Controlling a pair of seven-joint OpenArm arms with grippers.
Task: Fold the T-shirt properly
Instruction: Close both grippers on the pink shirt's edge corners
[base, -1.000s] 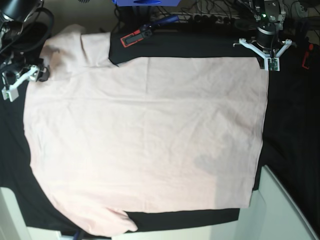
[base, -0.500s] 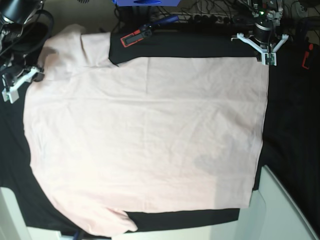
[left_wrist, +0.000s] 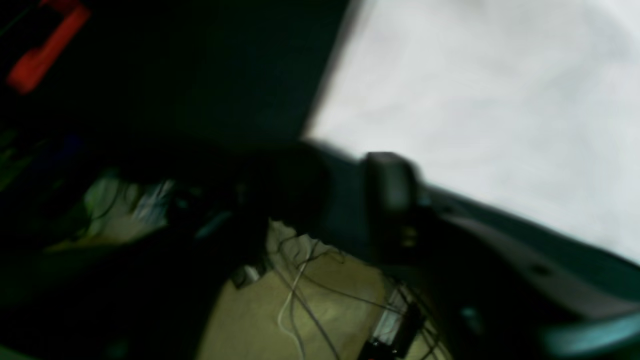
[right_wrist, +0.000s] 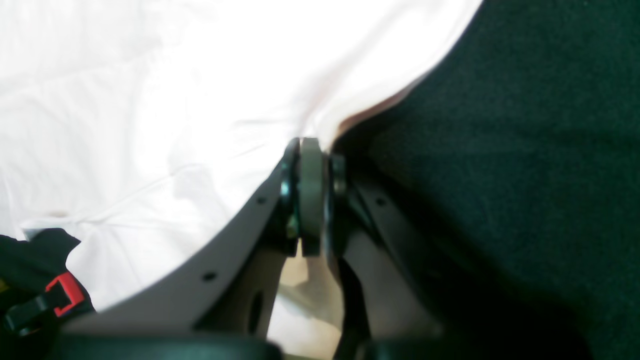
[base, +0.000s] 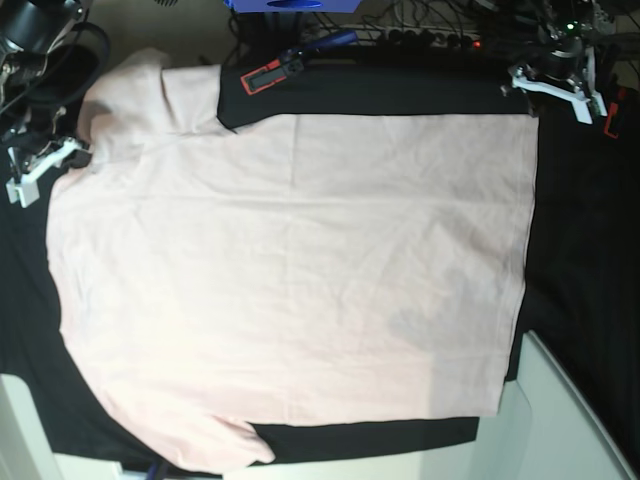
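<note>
The right tool (right_wrist: 312, 195) has its jaws closed together, and in the right wrist view the pads meet right at the edge of the T-shirt (base: 290, 280), where the pink fabric rises into a small ridge toward the tips; whether a fold of cloth is really pinched between them I cannot tell, because the tips are blurred and very bright. In the base view this tool (base: 45, 165) sits at the far left corner of the shirt, touching its shoulder edge beside the sleeve. The left tool (base: 555, 85) is at the far right, off the shirt and above the black cloth (base: 580, 250); compared with half a second ago it has moved away from the shirt's corner, to the right and further back, and it is now tilted. The left wrist view is strongly smeared, but its jaws are apart; two dark fingers are recognisable. The T-shirt itself has not changed: it lies flat and spread, plain side up, over the black cloth on the bench. A red and black gadget (base: 265, 76) lies behind the shirt, near its far sleeve.
</note>
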